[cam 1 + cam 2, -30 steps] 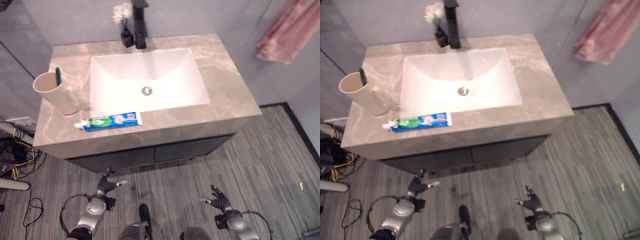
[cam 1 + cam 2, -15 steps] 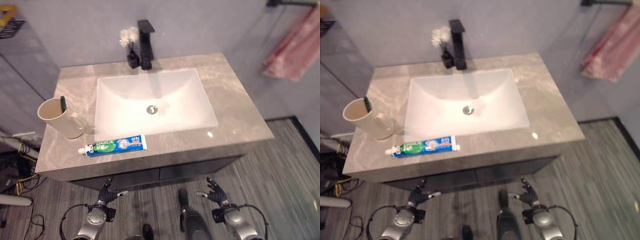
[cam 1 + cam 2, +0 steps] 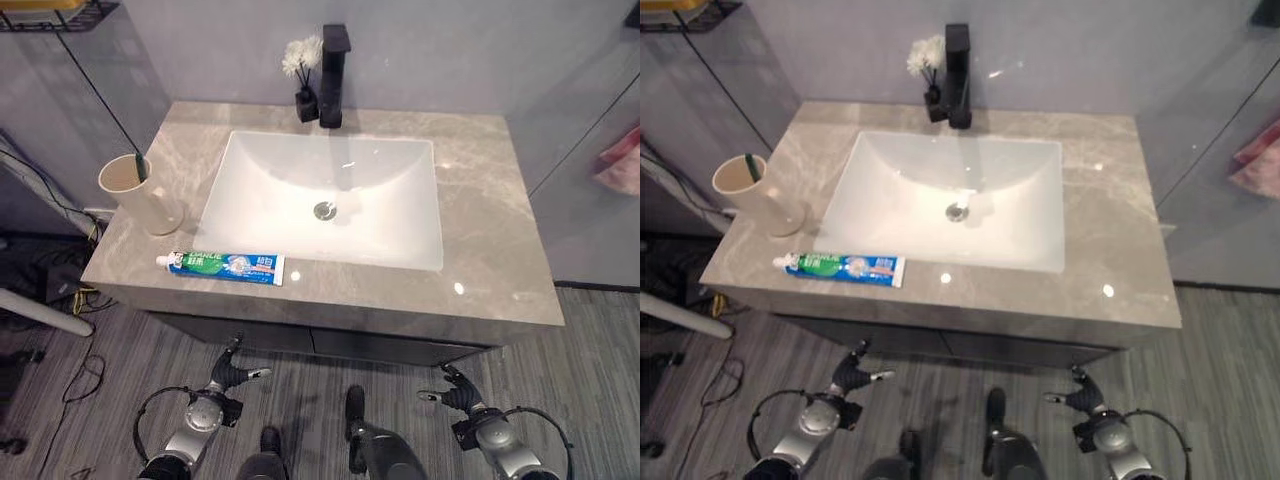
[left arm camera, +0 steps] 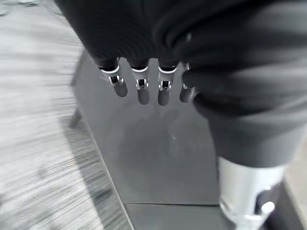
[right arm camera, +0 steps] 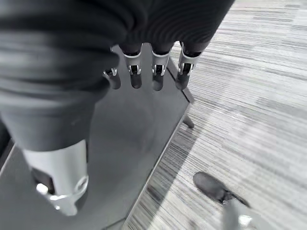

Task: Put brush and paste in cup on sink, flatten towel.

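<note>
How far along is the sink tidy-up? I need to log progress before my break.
Done: a green toothbrush already stands in the cup. In hand: nothing; the left hand and right hand hang open, low in front of the vanity. Left: the toothpaste tube lies flat by the basin, and the pink towel is untouched.

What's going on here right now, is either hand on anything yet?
Nothing is being handled yet. The left hand and the right hand hang low in front of the dark cabinet, fingers relaxed and empty. On the counter, the toothpaste tube lies flat by the front edge, beside the basin. The cup stands at the robot's left with the green toothbrush in it. The pink towel shows at the far right edge.
</note>
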Controlling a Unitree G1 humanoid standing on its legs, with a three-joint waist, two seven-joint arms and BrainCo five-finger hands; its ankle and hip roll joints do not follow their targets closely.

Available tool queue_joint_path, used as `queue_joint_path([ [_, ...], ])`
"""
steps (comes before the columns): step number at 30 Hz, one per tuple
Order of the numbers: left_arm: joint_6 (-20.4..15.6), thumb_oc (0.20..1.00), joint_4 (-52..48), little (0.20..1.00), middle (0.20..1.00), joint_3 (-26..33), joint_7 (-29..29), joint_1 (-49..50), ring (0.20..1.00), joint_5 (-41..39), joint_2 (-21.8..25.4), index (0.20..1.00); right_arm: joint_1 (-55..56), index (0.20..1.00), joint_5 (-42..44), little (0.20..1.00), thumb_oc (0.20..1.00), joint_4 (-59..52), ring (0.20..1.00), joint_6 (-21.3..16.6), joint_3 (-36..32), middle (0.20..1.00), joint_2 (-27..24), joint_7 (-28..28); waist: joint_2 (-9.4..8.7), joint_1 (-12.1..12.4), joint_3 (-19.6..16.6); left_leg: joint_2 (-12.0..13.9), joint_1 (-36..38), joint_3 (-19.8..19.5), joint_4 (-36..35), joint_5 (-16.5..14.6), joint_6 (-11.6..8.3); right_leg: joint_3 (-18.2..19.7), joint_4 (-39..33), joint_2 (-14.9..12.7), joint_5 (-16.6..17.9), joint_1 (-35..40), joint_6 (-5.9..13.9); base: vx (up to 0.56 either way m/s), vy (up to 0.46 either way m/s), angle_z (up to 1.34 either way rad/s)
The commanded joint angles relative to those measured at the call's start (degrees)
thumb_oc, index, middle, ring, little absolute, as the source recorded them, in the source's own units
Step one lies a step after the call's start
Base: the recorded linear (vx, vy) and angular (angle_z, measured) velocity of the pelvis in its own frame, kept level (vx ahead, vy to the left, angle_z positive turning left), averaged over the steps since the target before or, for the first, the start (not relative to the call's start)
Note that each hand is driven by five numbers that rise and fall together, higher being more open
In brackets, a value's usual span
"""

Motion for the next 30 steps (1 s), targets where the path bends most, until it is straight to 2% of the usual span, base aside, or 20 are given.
queue_joint_path([
  [1,-2.2,1.0,-0.9,1.0,1.0,3.1,-1.3,4.4,1.0,0.9,2.4,1.0,1.8,1.0,1.4,1.0,1.0,-2.1,1.0,-1.7,2.3,1.0,-0.2,0.3,-0.69,0.2,-5.6,-1.7,-0.6,0.3,1.5,5.6,1.03,4.3,-3.6,-4.7,-2.2,9.6,6.58,0.08,0.167,-0.34],
  [3,-2.5,1.0,-2.1,1.0,1.0,3.8,-1.8,6.0,1.0,0.1,2.9,1.0,1.4,1.0,0.6,1.0,1.0,-2.9,1.0,-1.6,3.2,1.0,-0.1,0.6,-0.91,1.0,-5.6,-2.1,-0.2,0.8,1.2,5.3,1.32,5.1,-4.6,-5.0,-1.7,9.8,6.88,0.04,0.122,-0.81],
  [5,-3.2,1.0,-7.6,1.0,1.0,3.1,-3.6,8.7,1.0,1.9,6.0,1.0,1.7,1.0,0.2,1.0,1.0,-3.4,1.0,-1.8,3.7,1.0,-0.1,1.6,-1.04,1.5,-5.8,-2.3,0.5,1.1,0.6,4.9,1.56,5.2,-5.3,-5.2,-1.2,10.2,7.3,0.03,0.067,-0.31],
  [6,-3.1,1.0,-7.8,1.0,1.0,3.1,-3.6,8.9,1.0,1.9,6.1,1.0,1.8,1.0,0.2,1.0,1.0,-3.4,1.0,-1.8,3.8,1.0,-0.1,1.6,-1.11,1.5,-5.9,-2.3,0.6,1.1,0.6,4.9,1.57,5.2,-5.4,-5.3,-1.2,10.2,7.31,0.0,0.059,0.09],
  [7,-4.6,1.0,-19.1,1.0,1.0,3.9,-9.3,13.9,1.0,0.9,13.7,1.0,2.6,1.0,-1.2,1.0,1.0,-3.1,1.0,-1.9,3.4,1.0,-1.5,3.0,-0.84,1.9,-6.3,-2.3,0.5,1.0,0.6,4.7,1.38,4.4,-6.2,-5.7,-0.9,11.0,7.78,0.0,0.054,-0.01],
  [8,-5.5,1.0,-26.1,1.0,1.0,4.9,-12.5,16.1,1.0,-1.5,18.7,1.0,2.8,1.0,-1.8,1.0,1.0,-2.0,1.0,-1.8,3.5,1.0,-2.1,3.7,-0.65,1.9,-6.5,-2.3,0.7,0.9,0.6,4.6,1.2,4.0,-6.6,-5.8,-0.7,11.5,7.9,0.01,0.06,0.19],
  [9,-5.4,1.0,-30.3,1.0,1.0,5.8,-14.6,17.3,1.0,-4.0,21.2,1.0,2.7,1.0,-1.9,1.0,1.0,-1.1,1.0,-1.9,3.8,1.0,-2.1,4.1,-0.61,1.9,-6.6,-2.3,0.8,0.8,0.6,4.6,1.1,3.8,-6.8,-5.8,-0.6,11.8,7.94,0.01,0.021,0.36],
  [10,-4.9,1.0,-38.3,1.0,1.0,7.4,-19.5,19.0,1.0,-10.9,26.4,1.0,2.6,1.0,-1.9,1.0,1.0,0.7,1.0,-1.4,4.2,1.0,-2.3,5.1,-0.39,2.1,-6.9,-2.2,0.8,0.4,0.6,4.8,0.8,3.2,-7.1,-5.9,-0.4,12.3,8.05,-0.01,0.01,0.34],
  [11,-3.4,1.0,-49.5,1.0,1.0,9.1,-25.5,20.0,1.0,-20.6,33.7,1.0,2.1,1.0,-2.9,1.0,1.0,3.5,1.0,-0.8,5.5,1.0,-1.8,6.0,-0.14,2.2,-7.2,-2.0,0.9,0.2,0.6,4.9,0.59,2.9,-7.3,-6.0,-0.2,12.6,8.16,-0.01,-0.003,0.24],
  [13,-1.1,1.0,-59.8,1.0,1.0,10.0,-31.5,17.9,1.0,-35.6,38.9,1.0,2.8,1.0,-3.1,1.0,1.0,5.4,1.0,-0.3,7.2,1.0,-0.5,7.4,-0.27,2.1,-8.1,-1.9,1.4,0.2,0.6,4.9,0.43,2.9,-7.5,-5.9,0.2,13.1,8.2,0.0,-0.025,0.17],
  [16,-0.5,1.0,-64.3,1.0,1.0,7.7,-31.7,11.7,1.0,-42.5,38.4,1.0,3.0,1.0,-3.0,1.0,1.0,8.1,1.0,0.3,8.4,1.0,0.9,7.8,-0.81,1.9,-8.9,-1.8,1.7,0.1,0.6,4.9,0.34,3.1,-7.9,-5.6,0.1,13.4,8.13,0.0,-0.012,0.04],
  [18,-1.4,1.0,-65.4,1.0,1.0,6.0,-30.6,8.1,1.0,-42.4,36.9,1.0,3.0,1.0,-3.1,1.0,1.0,8.9,1.0,0.3,8.8,1.0,1.5,7.6,-1.04,1.9,-9.0,-1.7,2.0,0.1,0.6,4.8,0.37,3.2,-8.0,-5.6,0.1,13.7,8.11,0.0,0.0,0.0],
  [20,-3.0,1.0,-65.7,1.0,1.0,6.2,-28.3,5.2,1.0,-38.9,35.1,1.0,3.3,1.0,-2.8,1.0,1.0,8.7,1.0,0.3,8.7,1.0,2.0,7.4,-1.36,1.8,-9.2,-1.7,2.1,0.2,0.6,4.7,0.39,3.2,-7.9,-5.6,0.0,13.8,8.09,0.01,-0.015,-0.05],
  [21,-5.0,1.0,-63.5,1.0,1.0,8.4,-25.0,4.2,1.0,-32.6,33.8,1.0,3.7,1.0,-2.3,1.0,1.0,8.4,1.0,0.3,8.2,1.0,2.3,7.2,-1.65,1.7,-9.3,-1.6,2.1,0.1,0.6,4.6,0.39,3.3,-8.0,-5.5,-0.1,13.9,8.03,0.02,-0.016,-0.04],
  [24,-6.7,1.0,-59.1,1.0,1.0,15.2,-18.8,6.0,1.0,-21.8,34.8,1.0,5.0,1.0,-1.4,1.0,1.0,6.5,1.0,0.2,6.2,1.0,1.6,7.0,-1.88,2.1,-9.2,-1.6,2.0,0.1,0.6,4.6,0.33,3.3,-8.0,-5.4,-0.2,13.9,8.02,0.0,0.0,0.0],
  [25,-6.6,1.0,-59.2,1.0,1.0,15.4,-18.7,6.2,1.0,-21.7,34.7,1.0,5.0,1.0,-1.4,1.0,1.0,6.5,1.0,0.3,6.3,1.0,1.6,7.1,-1.88,2.0,-9.2,-1.6,2.1,0.1,0.6,4.6,0.33,3.2,-8.0,-5.4,-0.2,13.9,8.02,0.0,0.0,0.0],
  [27,-6.8,1.0,-54.3,1.0,1.0,21.3,-16.4,9.5,1.0,-17.8,35.5,1.0,7.0,1.0,-0.9,1.0,1.0,4.2,1.0,0.3,4.3,1.0,0.5,7.0,-1.87,2.0,-8.7,-1.6,2.1,0.2,0.6,4.5,0.26,3.2,-8.1,-5.4,-0.2,14.0,8.1,0.0,0.0,0.0],
  [30,-6.8,1.0,-50.3,1.0,1.0,23.4,-14.5,9.6,1.0,-16.3,34.5,1.0,7.6,1.0,-0.7,1.0,1.0,3.1,1.0,0.4,3.4,1.0,0.1,7.0,-1.83,1.8,-8.3,-1.6,1.6,0.2,0.6,4.6,0.27,3.3,-8.1,-5.4,-0.1,13.6,8.24,0.0,0.006,0.01],
])
